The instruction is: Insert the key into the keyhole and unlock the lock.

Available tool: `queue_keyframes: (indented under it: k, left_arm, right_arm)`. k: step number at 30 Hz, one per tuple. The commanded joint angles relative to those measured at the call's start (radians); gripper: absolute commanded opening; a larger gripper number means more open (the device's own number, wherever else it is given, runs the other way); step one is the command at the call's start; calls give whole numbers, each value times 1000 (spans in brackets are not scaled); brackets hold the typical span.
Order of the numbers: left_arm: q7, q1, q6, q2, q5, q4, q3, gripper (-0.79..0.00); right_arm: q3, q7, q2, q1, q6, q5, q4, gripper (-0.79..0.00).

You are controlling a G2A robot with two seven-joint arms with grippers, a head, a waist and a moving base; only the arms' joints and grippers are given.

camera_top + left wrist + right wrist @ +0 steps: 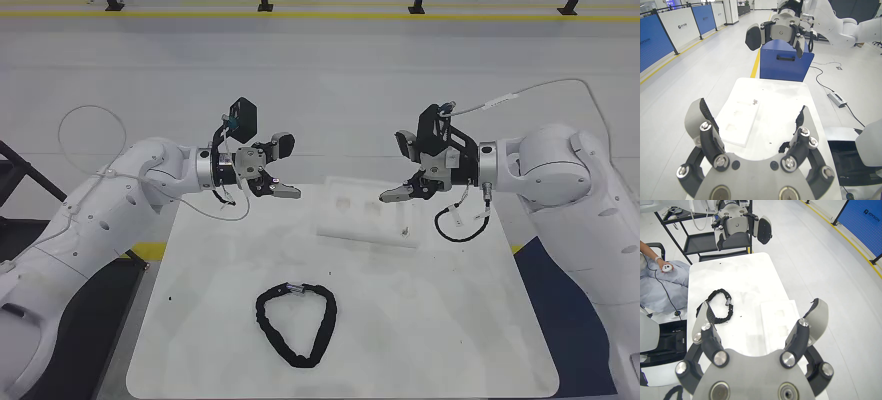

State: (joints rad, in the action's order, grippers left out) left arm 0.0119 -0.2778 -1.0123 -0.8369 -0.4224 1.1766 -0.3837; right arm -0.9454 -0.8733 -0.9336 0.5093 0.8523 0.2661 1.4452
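Note:
A black fabric-covered chain lock (295,322) lies looped near the table's front, its silver cylinder (295,290) at the far side of the loop; it is also in the right wrist view (721,308). A small key (755,102) (406,233) stands in a slot of the white foam block (366,212) at the back of the table. My left gripper (281,166) hovers open above the table's back left corner. My right gripper (401,168) hovers open above the foam block's right end. Both hold nothing.
The white table (450,330) has rounded corners. A blue cabinet (785,62) stands beyond its right end. Off the left end is a black shelf rack (702,241). A power brick (837,99) lies on the floor.

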Motion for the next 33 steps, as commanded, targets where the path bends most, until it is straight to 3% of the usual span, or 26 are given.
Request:
queue_keyframes:
  k: [1,15,24,33]
  left_arm:
    - [0,0,0,0,0,0,0,0]
    - [0,0,0,0,0,0,0,0]
    - [0,0,0,0,0,0,0,0]
    - [0,0,0,0,0,0,0,0]
  right_arm:
    - [0,0,0,0,0,0,0,-1]
    - [27,39,-9,12,-61,46,-47,0]
    - [123,49,-49,-27,-149,51,-268,0]
    - [214,26,-109,-60,-344,5,-464,0]
